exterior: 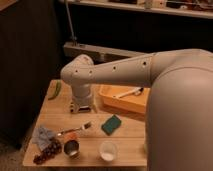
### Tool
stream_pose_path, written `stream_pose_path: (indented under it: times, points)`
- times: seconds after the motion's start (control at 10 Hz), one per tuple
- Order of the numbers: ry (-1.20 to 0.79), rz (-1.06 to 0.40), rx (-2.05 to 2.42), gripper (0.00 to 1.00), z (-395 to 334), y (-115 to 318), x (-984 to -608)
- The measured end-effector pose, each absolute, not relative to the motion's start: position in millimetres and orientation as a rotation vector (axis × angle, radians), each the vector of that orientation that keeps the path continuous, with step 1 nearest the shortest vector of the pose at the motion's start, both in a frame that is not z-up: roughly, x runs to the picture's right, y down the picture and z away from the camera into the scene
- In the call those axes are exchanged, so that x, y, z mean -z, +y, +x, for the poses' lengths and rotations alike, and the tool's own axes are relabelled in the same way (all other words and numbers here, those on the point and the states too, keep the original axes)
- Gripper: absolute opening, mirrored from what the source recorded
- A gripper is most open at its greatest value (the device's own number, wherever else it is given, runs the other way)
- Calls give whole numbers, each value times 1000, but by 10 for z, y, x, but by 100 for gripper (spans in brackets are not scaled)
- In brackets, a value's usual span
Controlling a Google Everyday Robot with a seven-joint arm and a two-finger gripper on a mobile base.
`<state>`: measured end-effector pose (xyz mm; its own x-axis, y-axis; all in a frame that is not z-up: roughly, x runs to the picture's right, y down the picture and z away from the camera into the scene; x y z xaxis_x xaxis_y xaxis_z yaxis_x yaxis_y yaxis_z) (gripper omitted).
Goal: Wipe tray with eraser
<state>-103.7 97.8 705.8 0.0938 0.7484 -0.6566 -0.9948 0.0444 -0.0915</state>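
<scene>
gripper is raised well above the table, hanging from the bent wrist of the arm, just left of the tray and outside it
gripper state: can't tell, its lower end is a pale blob with dark patches and the wrist hides the rest
eraser: can't pick it out for sure; might be part of that patchy blob under the wrist, can't confirm

tray is the orange-yellow bin on the back right of the table, near wall facing the camera, right end hidden behind the robot body
one pale long item lies inside it toward the back, can't tell what it is

rest of the table:
- green sponge flat on the wood just in front of the tray, a bit right of the gripper, not touching either
- fork lying at a slant in front of the gripper, tines toward the sponge, something small and orange right under it
- blue-grey cloth crumpled at the front left, touching the fork's handle end
- dark red grapes at the front left corner, just below the cloth
- metal cup upright just right of the grapes
- white bowl upright near the front edge, below the sponge, apart from the cup
- long green thing at the back left edge, well apart from the rest

arm reaches in from the right across the tray's back left corner, elbow above the table
</scene>
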Motion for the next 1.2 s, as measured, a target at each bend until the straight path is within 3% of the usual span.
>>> stream_pose_path:
  times: [0.3,0.7,1.0,1.2]
  points:
    - [312,-752,-1237,65,-1346,649,-7250]
    - [128,-860,-874,65,-1760,535,-7321]
    - [69,-875,-774,65,-1849,521,-7330]
    - [0,-804,-810,65,-1761,491,-7380]
